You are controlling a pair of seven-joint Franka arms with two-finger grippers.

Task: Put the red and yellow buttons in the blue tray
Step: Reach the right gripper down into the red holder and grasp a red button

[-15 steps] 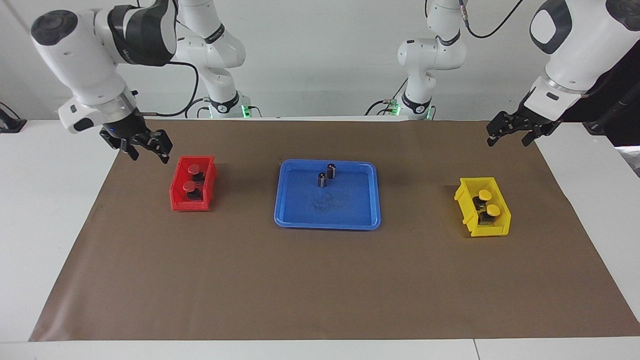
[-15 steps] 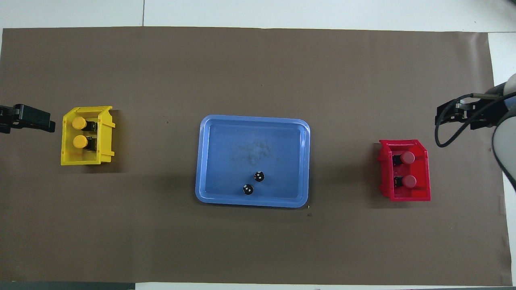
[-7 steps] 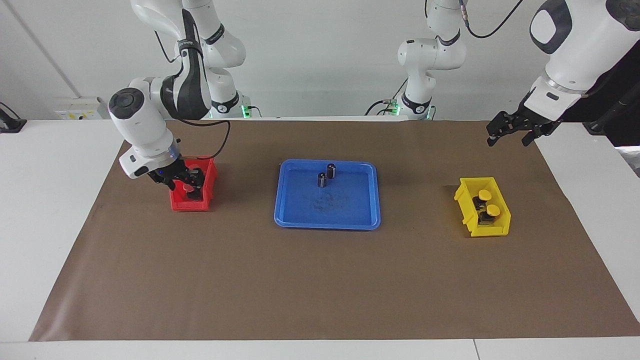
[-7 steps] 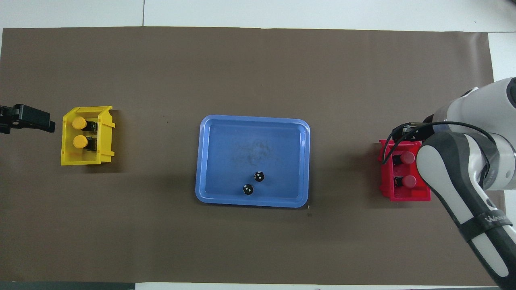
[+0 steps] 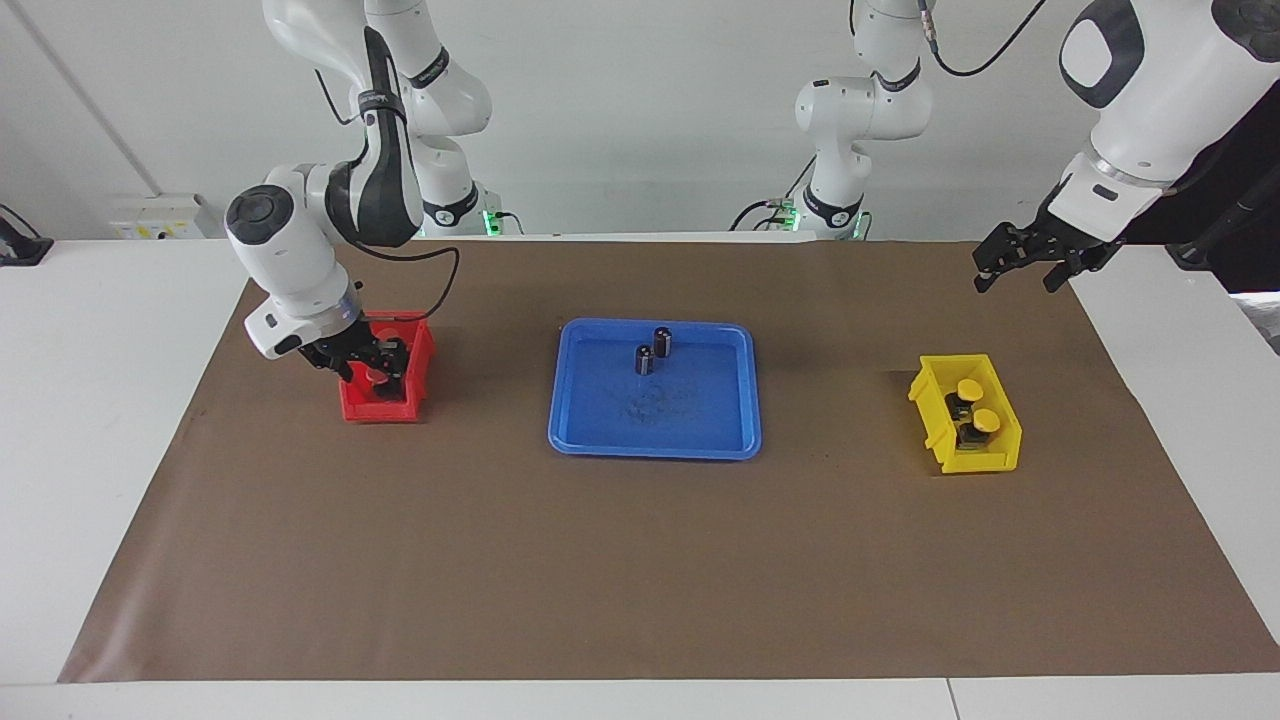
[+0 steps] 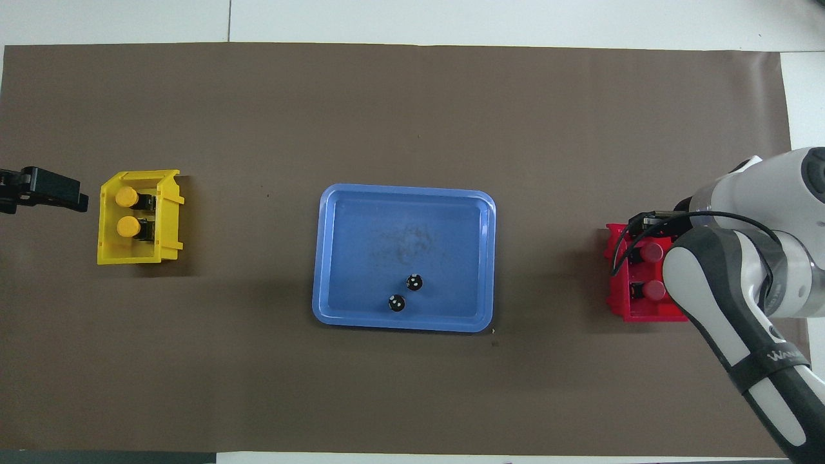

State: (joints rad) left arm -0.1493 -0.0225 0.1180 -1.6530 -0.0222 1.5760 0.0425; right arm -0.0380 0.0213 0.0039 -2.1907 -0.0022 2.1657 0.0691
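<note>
1. The right gripper (image 5: 372,362) hangs over the red bin (image 5: 383,408), partly hiding one red button.
2. Overhead, the right arm covers that gripper.
3. The left gripper (image 6: 38,193) is cut by the overhead edge.

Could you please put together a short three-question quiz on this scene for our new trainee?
1. True or false: the blue tray already holds a coloured button.
2. How many yellow buttons lie in the yellow bin?
3. Which gripper is at the red bin: A) left gripper, B) right gripper?

Key: 1. False, only two dark cylinders stand in it. 2. Two. 3. B.
</note>
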